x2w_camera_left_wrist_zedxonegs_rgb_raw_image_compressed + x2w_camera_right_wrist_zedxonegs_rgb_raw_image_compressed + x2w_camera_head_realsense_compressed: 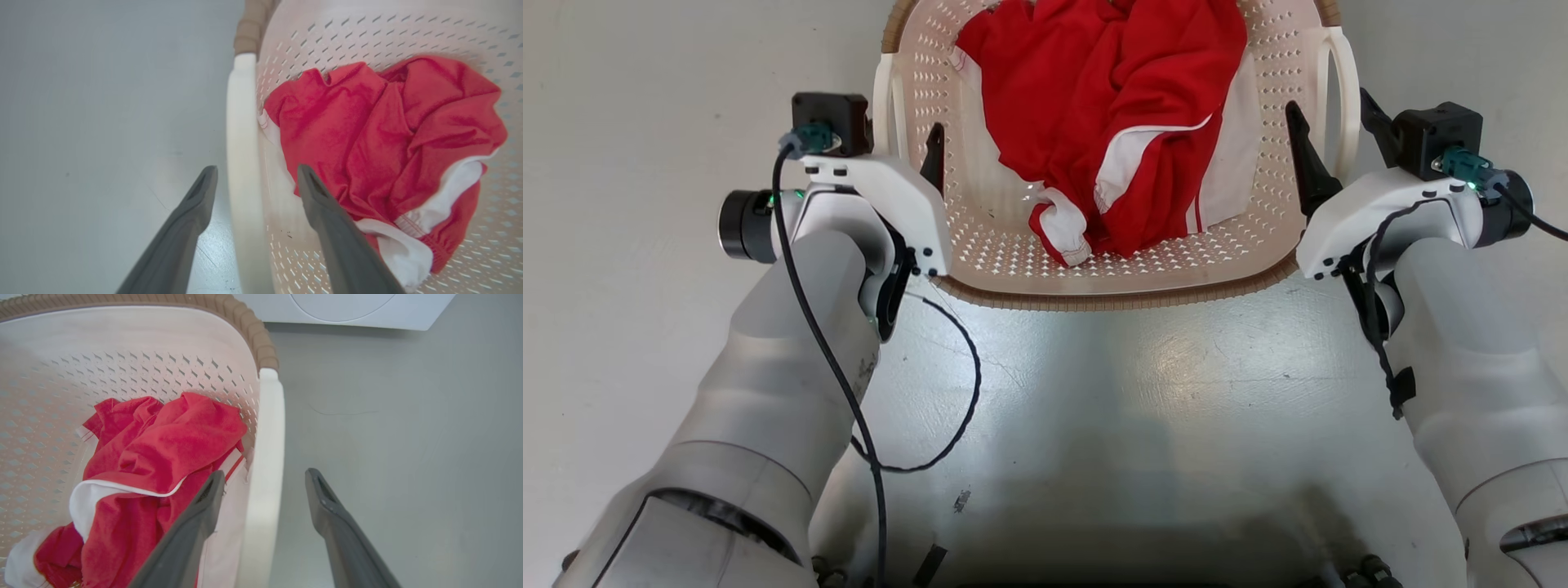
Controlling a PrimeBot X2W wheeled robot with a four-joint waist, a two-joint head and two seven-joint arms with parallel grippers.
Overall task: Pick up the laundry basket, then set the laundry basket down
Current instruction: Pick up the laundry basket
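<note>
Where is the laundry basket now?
The laundry basket is top centre in the head view, between the left gripper and right gripper, each open around a side handle.

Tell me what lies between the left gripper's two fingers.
The laundry basket's white side handle, shown in the left wrist view: the left gripper straddles it, one finger outside, one inside the basket.

l arm & r arm both out fwd. l gripper & r gripper: fingers spread apart, unclamped, pointing fwd & down.
</note>
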